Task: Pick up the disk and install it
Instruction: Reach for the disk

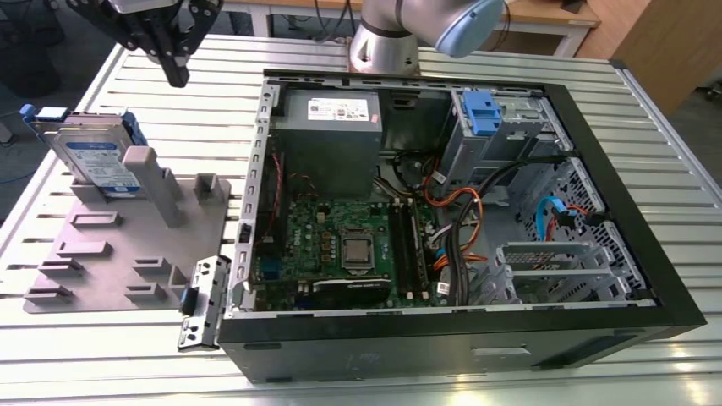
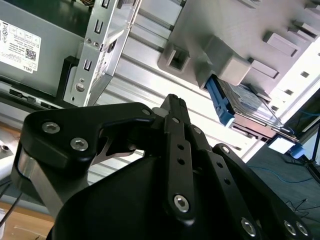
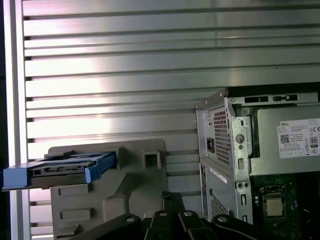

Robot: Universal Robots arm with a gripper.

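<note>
The disk (image 1: 100,158) is a silver drive with a white-and-blue label and blue side rails. It leans upright in a grey plastic fixture (image 1: 113,254) at the exterior view's left. My gripper (image 1: 177,78) hangs above the table behind the fixture, clear of the disk, fingers together with nothing between them. In the second wrist view the shut black gripper (image 2: 172,100) points toward the fixture, and the disk (image 2: 240,102) lies beyond it. In the first wrist view the disk (image 3: 60,170) stands edge-on in the fixture, off to one side of the gripper (image 3: 172,197).
An open black computer case (image 1: 587,169) lies on the slatted metal table (image 1: 169,118). Inside are a grey power supply (image 1: 333,127), a green motherboard (image 1: 350,245), cables and a blue latch on a metal cage (image 1: 482,114). The arm's base (image 1: 384,42) stands behind the case.
</note>
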